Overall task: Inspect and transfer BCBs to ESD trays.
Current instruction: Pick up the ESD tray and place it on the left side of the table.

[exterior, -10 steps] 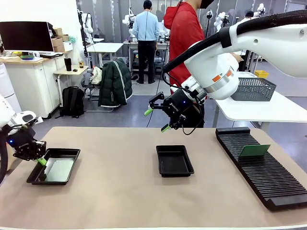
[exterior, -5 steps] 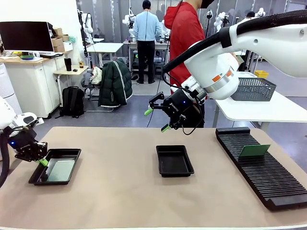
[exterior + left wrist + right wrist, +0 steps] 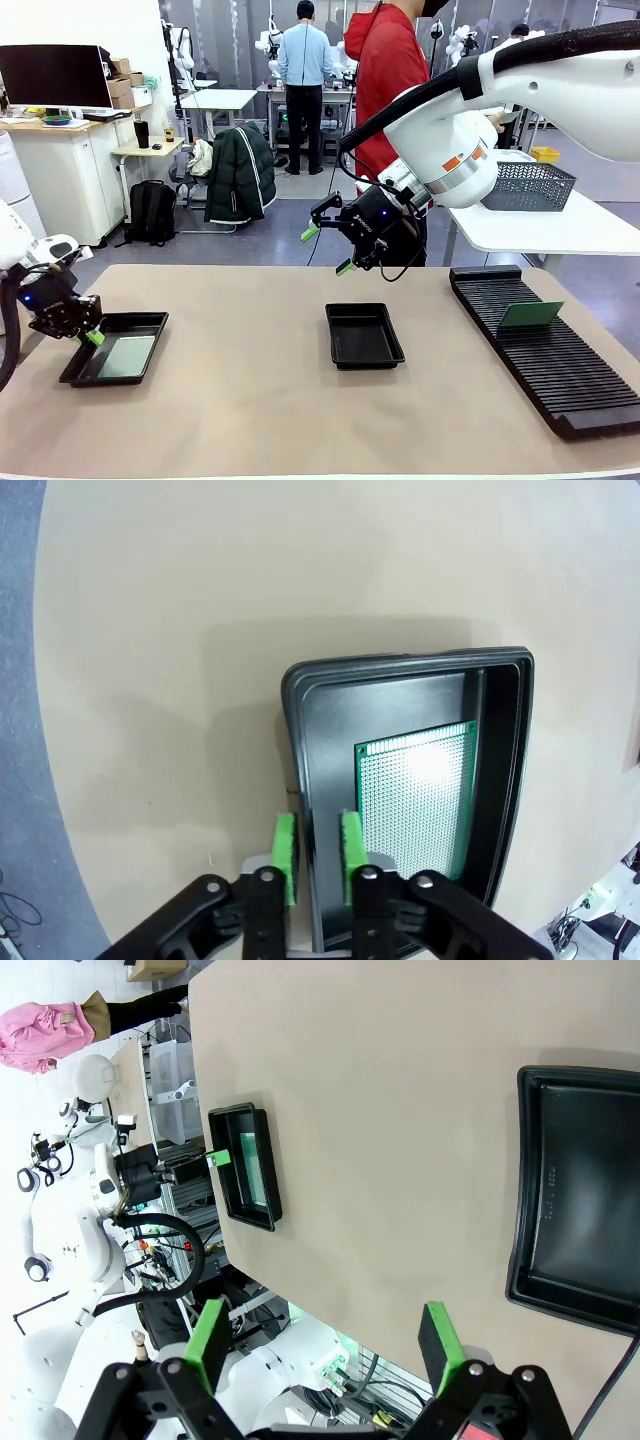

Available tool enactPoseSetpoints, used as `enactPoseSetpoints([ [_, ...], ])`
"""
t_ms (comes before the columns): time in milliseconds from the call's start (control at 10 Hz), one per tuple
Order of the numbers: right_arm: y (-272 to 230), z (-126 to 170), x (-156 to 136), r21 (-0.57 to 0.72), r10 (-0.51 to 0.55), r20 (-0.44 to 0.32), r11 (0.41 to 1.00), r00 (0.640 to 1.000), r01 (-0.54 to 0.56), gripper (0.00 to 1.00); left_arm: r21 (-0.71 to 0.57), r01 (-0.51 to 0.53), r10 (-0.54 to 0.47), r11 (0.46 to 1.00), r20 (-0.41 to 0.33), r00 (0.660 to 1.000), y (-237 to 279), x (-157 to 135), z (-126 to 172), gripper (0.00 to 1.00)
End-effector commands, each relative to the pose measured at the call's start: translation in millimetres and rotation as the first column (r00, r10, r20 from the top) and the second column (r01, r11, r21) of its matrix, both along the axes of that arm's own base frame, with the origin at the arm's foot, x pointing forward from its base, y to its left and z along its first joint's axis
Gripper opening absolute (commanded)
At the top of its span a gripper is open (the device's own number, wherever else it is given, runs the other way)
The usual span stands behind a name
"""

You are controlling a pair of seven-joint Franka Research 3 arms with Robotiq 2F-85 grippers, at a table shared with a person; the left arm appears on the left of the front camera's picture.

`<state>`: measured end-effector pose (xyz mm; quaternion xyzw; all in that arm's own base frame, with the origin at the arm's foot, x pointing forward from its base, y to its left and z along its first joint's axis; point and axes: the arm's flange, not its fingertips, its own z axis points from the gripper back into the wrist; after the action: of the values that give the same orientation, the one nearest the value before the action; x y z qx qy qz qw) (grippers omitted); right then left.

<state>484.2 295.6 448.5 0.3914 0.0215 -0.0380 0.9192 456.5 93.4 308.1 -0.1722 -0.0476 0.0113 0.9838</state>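
One green circuit board (image 3: 415, 800) in a shallow black plastic tray (image 3: 400, 665).
Left gripper (image 3: 318, 855) straddles its rim, perhaps steadying it, grip unclear; right gripper (image 3: 325, 1325) hangs well apart, spread.

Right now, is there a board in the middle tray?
No, the front view shows the middle tray with a bare black floor, while a board lies in the left tray.

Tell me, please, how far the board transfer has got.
Done: one BCB lies in the left tray. In hand: left gripper straddles that tray's rim, grip unclear; right gripper hangs open. Left: the middle tray is empty, a second BCB stands in the rack.
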Motion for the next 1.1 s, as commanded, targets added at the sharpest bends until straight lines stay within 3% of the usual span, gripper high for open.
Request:
enactPoseSetpoints([
  [0, 2.1, -1.4, 0.8, 0.000, -0.002, -0.004, 1.000, 1.000, 0.002, 1.00, 0.017, 0.003, -0.003, 1.000, -0.022, 1.000, 1.6, 0.1, 5.2, 0.41],
  [100, 2.1, -1.4, 0.8, 0.000, -0.002, -0.004, 1.000, 1.000, 0.002, 1.00, 0.018, 0.006, -0.006, 1.000, -0.024, 1.000, 2.1, 0.1, 6.9, 0.52],
  [200, 2.1, -1.4, 0.8, 0.000, -0.002, -0.004, 1.000, 1.000, 0.002, 1.00, 0.024, 0.011, -0.010, 1.000, -0.032, 0.999, 2.8, -0.5, 9.1, 0.48],
  [300, 2.1, -1.4, 0.8, 0.000, -0.002, -0.004, 1.000, 1.000, 0.002, 1.00, 0.030, 0.013, -0.012, 0.999, -0.037, 0.999, 4.7, -0.9, 12.1, 0.71],
  [400, 2.1, -1.4, 0.8, 0.000, -0.002, -0.004, 1.000, 1.000, 0.002, 1.00, 0.037, 0.016, -0.014, 0.999, -0.040, 0.999, 5.2, -1.1, 16.6, 0.67],
  [500, 2.1, -1.4, 0.8, 0.000, -0.002, -0.004, 1.000, 1.000, 0.002, 1.00, 0.046, 0.019, -0.017, 0.999, -0.042, 0.999, 4.5, -1.4, 23.1, 0.90],
  [600, 2.1, -1.4, 0.8, 0.000, -0.002, -0.004, 1.000, 1.000, 0.002, 1.00, 0.061, 0.021, -0.019, 0.998, -0.046, 0.999, 4.0, -1.7, 31.3, 0.86],
  [700, 2.1, -1.4, 0.8, 0.000, -0.002, -0.004, 1.000, 1.000, 0.002, 1.00, 0.087, 0.022, -0.017, 0.996, -0.060, 0.998, 3.6, -2.0, 44.7, 1.00],
  [1000, 2.1, -1.4, 0.8, 0.000, -0.002, -0.004, 1.000, 1.000, 0.002, 1.00, 0.172, 0.050, -0.032, 0.984, -0.105, 0.994, -3.2, 1.6, 87.8, 1.00],
])
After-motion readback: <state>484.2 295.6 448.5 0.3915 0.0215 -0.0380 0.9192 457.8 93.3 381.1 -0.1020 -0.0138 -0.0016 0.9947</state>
